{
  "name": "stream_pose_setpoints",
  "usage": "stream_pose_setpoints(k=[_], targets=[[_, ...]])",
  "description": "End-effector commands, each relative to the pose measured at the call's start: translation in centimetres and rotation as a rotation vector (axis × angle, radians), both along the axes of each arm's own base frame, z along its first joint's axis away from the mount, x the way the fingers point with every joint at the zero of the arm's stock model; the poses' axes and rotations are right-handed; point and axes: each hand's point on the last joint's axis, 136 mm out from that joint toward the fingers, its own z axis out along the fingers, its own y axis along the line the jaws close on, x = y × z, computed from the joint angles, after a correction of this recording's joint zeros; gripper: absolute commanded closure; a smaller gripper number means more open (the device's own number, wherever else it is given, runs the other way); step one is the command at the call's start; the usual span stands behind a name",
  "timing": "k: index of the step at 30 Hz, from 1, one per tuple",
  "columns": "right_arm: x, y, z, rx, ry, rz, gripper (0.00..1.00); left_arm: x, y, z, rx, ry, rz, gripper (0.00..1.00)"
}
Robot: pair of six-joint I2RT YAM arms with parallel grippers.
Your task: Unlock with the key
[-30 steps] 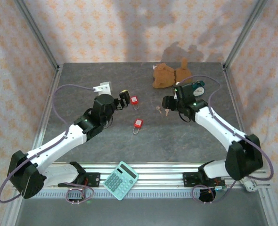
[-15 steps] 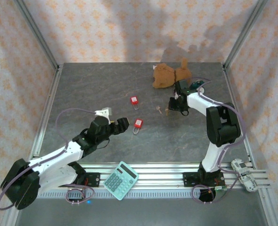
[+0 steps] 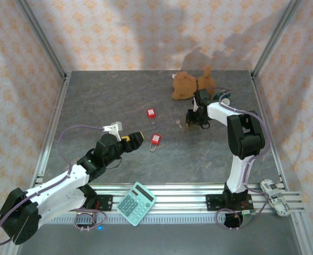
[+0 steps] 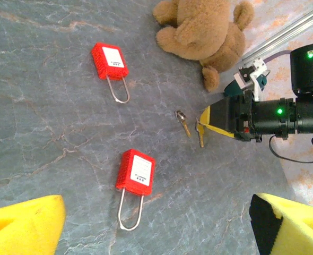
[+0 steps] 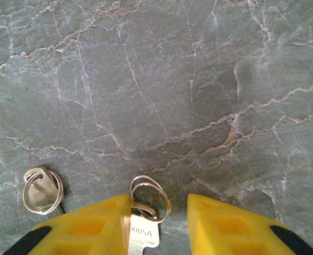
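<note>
Top view: a brown teddy bear point(image 3: 191, 85) sits at the far side of a grey stone-patterned surface point(image 3: 93, 101). Just in front of the bear, the right hand point(image 3: 191, 123) points down at the surface, its tips at the key point(image 3: 188, 126). A second key point(image 3: 177, 122) lies just beside it, on its left side. Left of the bear and nearer the arms lie two red padlocks, the far padlock point(image 3: 151, 113) and the near padlock point(image 3: 156, 139). The left hand point(image 3: 134, 138) hovers well apart from the bear, just left of the near padlock, spread wide and holding nothing.

Left wrist view: the bear point(image 4: 204, 26) is at the top. Below it the right hand point(image 4: 210, 121) has its yellow tips on the key point(image 4: 200, 133), with the second key point(image 4: 182, 119) just beside. The far padlock point(image 4: 110, 61) lies left of the bear, and the near padlock point(image 4: 136, 170) lies lower, between the left hand's own wide-set fingers point(image 4: 21, 223).

Right wrist view: the right hand point(image 5: 159, 223) is narrowed around the key point(image 5: 145, 231), which lies flat between the fingers point(image 5: 87, 228), touching one, with a gap to the other. The second key point(image 5: 42, 191) lies outside them
</note>
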Motion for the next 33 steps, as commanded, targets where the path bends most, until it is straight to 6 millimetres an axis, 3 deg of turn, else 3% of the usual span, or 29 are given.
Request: stream_pose_setpoints(k=[1,9,17,30,33], targets=[[0.9,0.5,0.7,0.029,-0.021,0.005,0.71,-0.4,0.1,-0.2,-0.013,0.007,-0.004,0.10],[0.7,1.8,2.0,0.117,-0.055,0.029,0.81,-0.2,-0.1,-0.1,-0.036,0.013,0.004,0.10],[1.0,1.3,2.2,0.093,-0.068,0.003,0.95,-0.1,-0.2,-0.1,-0.028,0.017,0.001,0.10],[0.0,2.6,5.5,0.108,-0.168,-0.014,1.00,0.4,-0.4,-0.1,-0.019,0.009,0.005,0.10],[-0.6,2.9,6.2,0.090,-0.198,-0.013,1.00,1.0,-1.4,0.4,0.035,-0.013,-0.041,0.10]])
